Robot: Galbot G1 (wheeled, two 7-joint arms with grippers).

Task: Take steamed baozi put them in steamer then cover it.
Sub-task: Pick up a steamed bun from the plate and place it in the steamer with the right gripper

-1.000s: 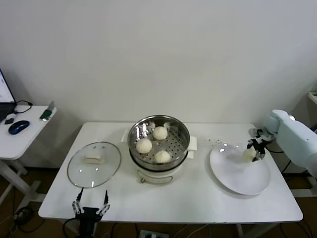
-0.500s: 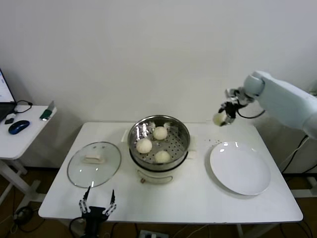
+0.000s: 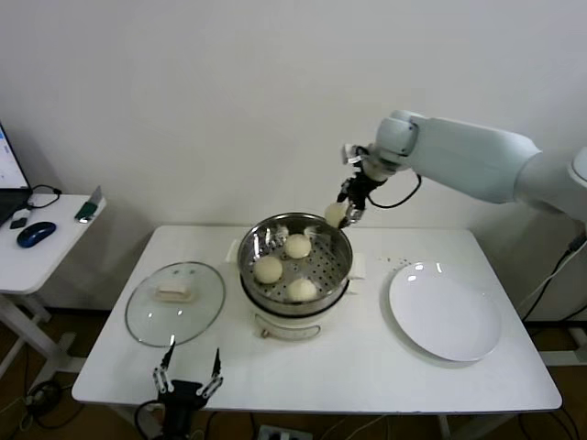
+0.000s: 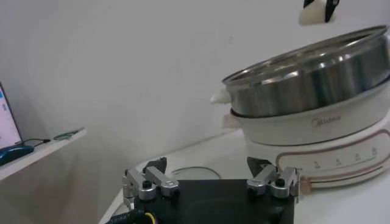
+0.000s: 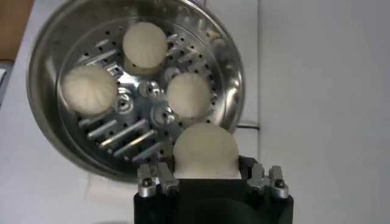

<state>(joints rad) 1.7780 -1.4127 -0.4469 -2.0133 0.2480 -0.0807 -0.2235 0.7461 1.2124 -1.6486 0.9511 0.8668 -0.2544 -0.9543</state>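
Cream-white baozi, shiny perforated steel steamer

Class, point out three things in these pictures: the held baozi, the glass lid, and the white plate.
Held baozi point(image 5: 205, 151), right wrist view, middle of the bun.
Glass lid point(image 3: 174, 293), head view, its white handle.
White plate point(image 3: 445, 312), head view, its bare centre.
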